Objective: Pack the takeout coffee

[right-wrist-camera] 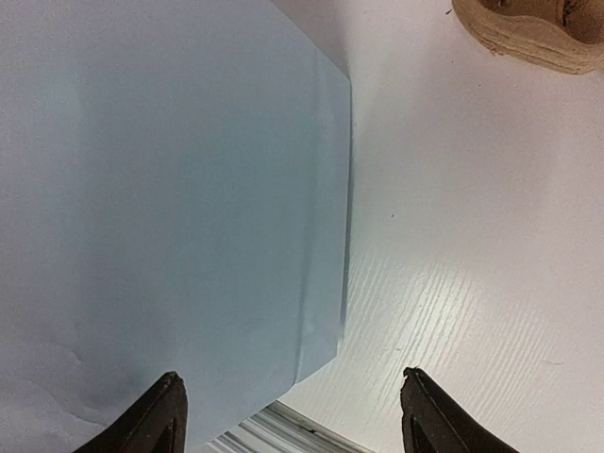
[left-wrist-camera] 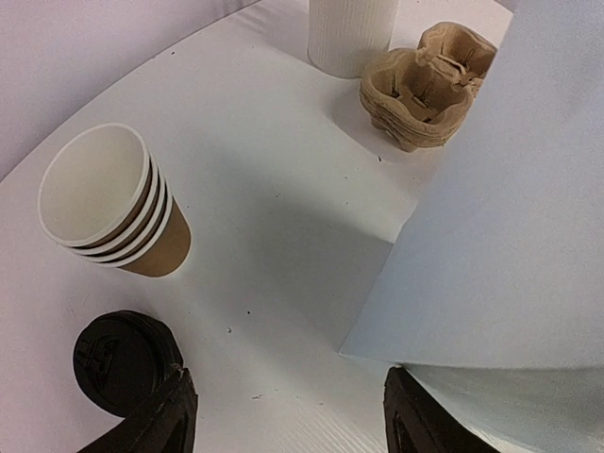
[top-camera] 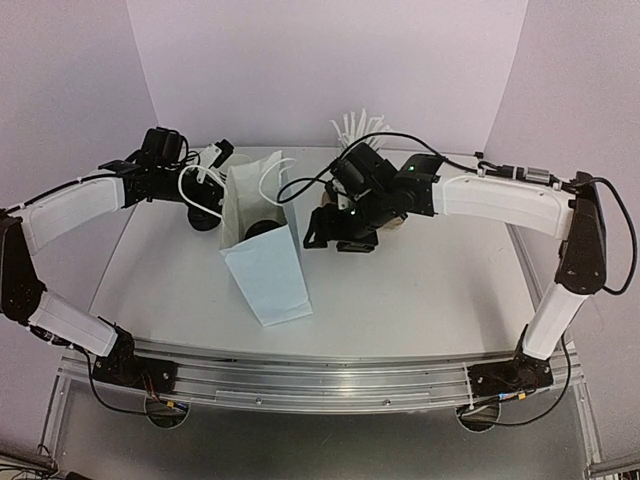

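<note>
A nested stack of brown paper cups (left-wrist-camera: 113,203) with white rims stands upright on the table. Round black lids (left-wrist-camera: 123,359) lie just in front of it, beside my left gripper's left finger. The tan pulp carrier (left-wrist-camera: 429,85) sits farther back; its edge also shows in the right wrist view (right-wrist-camera: 528,33). My left gripper (left-wrist-camera: 288,420) (top-camera: 205,205) is open over bare table, with nothing between its fingers. My right gripper (right-wrist-camera: 293,411) (top-camera: 340,238) is open too, low beside the white bag's corner.
The white handled paper bag (top-camera: 262,250) stands open in the middle between both grippers, with something dark inside it. It fills the left of the right wrist view (right-wrist-camera: 170,189). A white ribbed cup (left-wrist-camera: 349,33) holding white sticks (top-camera: 358,125) stands at the back.
</note>
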